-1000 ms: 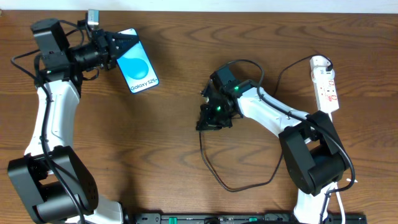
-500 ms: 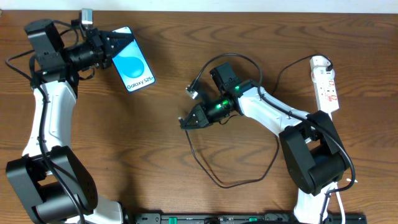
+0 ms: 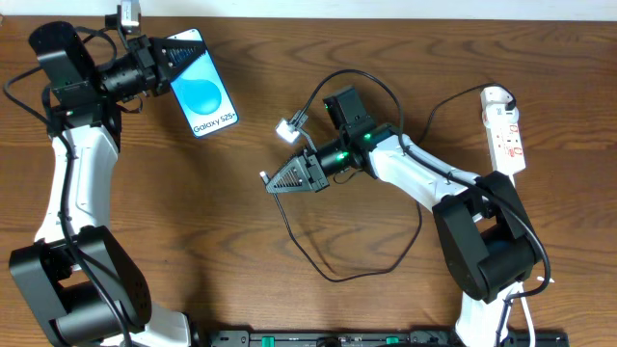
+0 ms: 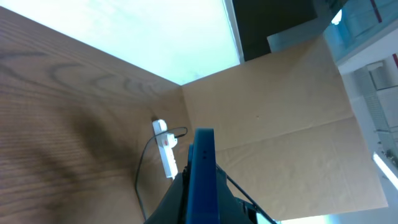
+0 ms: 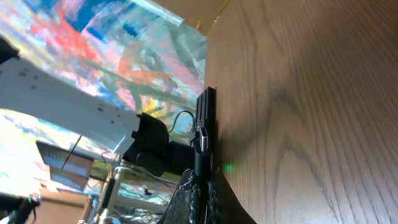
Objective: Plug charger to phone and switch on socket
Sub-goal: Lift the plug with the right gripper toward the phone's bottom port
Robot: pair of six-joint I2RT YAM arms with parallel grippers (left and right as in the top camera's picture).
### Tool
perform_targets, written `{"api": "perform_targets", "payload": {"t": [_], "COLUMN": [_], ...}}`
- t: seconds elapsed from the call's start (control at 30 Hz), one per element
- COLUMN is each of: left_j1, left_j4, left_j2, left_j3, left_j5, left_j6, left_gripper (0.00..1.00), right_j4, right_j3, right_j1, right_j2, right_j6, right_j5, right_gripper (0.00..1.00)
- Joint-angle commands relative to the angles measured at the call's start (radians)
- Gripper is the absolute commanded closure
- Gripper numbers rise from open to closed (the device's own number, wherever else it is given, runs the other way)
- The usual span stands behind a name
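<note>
The phone (image 3: 202, 92), light blue screen up, is tilted off the table at the far left. My left gripper (image 3: 179, 60) is shut on its top end. In the left wrist view the phone (image 4: 203, 168) is edge-on between the fingers (image 4: 202, 208). My right gripper (image 3: 280, 181) is mid-table, pointing left, shut on the charger plug (image 3: 266, 176). The plug tip (image 5: 200, 146) sticks out of the fingers (image 5: 200, 193) in the right wrist view. The black cable (image 3: 333, 278) loops down toward the front and back round. The white socket strip (image 3: 505, 130) lies at the far right.
The strip's white cord (image 3: 501, 178) runs toward the right arm's base. The strip (image 4: 165, 149) and a stretch of cable (image 4: 142, 177) also show in the left wrist view. A small wrist camera is mounted on the right arm. A tan board stands behind the table.
My right gripper has swung left and lifted the plug end, dragging the cable loop with it. My left gripper has raised the phone slightly up and to the left.
</note>
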Motion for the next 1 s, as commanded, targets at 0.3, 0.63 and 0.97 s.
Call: {"api": "perform_targets", "payload": {"t": [0.3,0.63,0.97], "left_j1": [-0.004,-0.071,-0.083], "left_j4": [0.082,0.152,0.178], "left_j2": [-0.03,-0.03,-0.03], "left_j3": [0.023,0.023,0.023], "left_j5": [0.039,0.034,-0.002], "left_j6": [-0.066,-0.09,-0.089], "left_gripper": [0.93,0.93,0.92], "right_j4": [0.166,0.385,0.626], "right_j3": [0.0,0.0,0.0], "right_j1": [0.0,0.012,0.013], "right_j2": [-0.003,-0.003,-0.003], "right_j6": [-0.024,0.11,0.257], "right_j5": [-0.115,-0.114,-0.068], "right_gripper": [0.99,0.99,0.99]}}
